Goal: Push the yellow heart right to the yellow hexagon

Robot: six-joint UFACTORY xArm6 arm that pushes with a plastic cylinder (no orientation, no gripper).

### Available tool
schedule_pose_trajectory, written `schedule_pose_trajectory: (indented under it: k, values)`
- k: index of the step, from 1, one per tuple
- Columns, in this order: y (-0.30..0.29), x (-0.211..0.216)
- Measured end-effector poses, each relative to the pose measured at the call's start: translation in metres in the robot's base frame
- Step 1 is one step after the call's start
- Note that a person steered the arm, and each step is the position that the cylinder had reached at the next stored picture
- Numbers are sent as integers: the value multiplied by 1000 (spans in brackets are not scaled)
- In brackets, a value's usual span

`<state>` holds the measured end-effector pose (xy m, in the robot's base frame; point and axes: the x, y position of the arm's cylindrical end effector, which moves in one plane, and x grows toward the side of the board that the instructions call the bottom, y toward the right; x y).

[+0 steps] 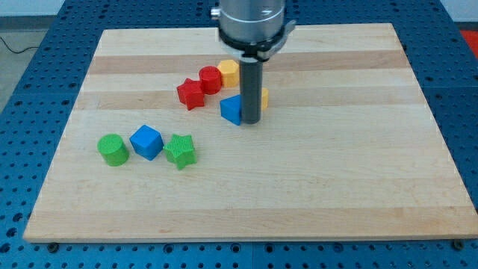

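At the left of the frame, a little below the middle, three blocks sit in a row on the table [314,194]: a green cylinder [113,149], a blue cube [146,141] and a green star [180,150], all well apart from the work.

Toward the upper middle lies the second cluster — a red star [190,94], a red cylinder [210,79] touching it, and just beside that a yellow hexagon. Below it a blue block [232,109] sits against the rod, and my tip [252,122] rests at that block's right edge. A sliver of another yellow block [264,98] shows on the rod's right, mostly hidden.

The yellow piece beside the red cylinder is the hexagon, so the one mostly hidden by the rod is the heart. There is no pincer on this arm, so nothing is held — only pushing is possible.

The heart is likely light, rigid plastic that slides easily on smooth wood and may spin if struck off-centre. I judge the best contact is its near side, in line with its middle.
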<state>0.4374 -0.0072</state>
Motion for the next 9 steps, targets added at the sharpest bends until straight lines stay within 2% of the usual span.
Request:
schedule_pose_trajectory:
  k: [1, 2, 4, 5, 7, 8, 9]
  values:
    - [-25, 4]
    - [-15, -5]
    - [21, -59]
    - [28, -70]
    - [50, -49]
    - [75, -60]
    - [67, -73]
